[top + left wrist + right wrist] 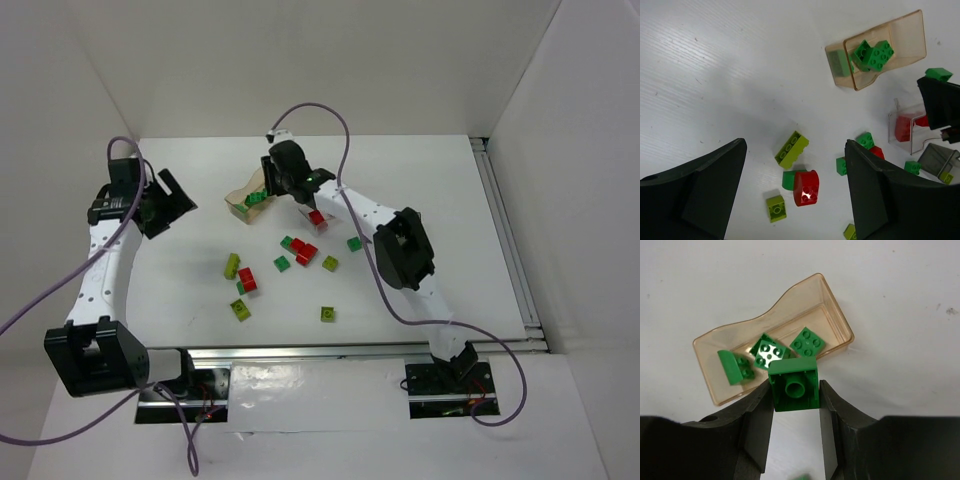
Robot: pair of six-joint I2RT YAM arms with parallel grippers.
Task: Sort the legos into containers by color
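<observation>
My right gripper [795, 394] clamped a fifth dark green brick [793, 382] at the tan tray [812, 315], my left gripper [795, 144] had its jaws apart, and about a dozen legos [247, 277] lay unsorted.

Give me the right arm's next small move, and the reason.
Probably ease the right tool slightly forward before any release. It is shut on a dark green brick that, in the wrist view, hangs at the near rim of the tan tray rather than over its middle. That tray already holds green bricks.
</observation>
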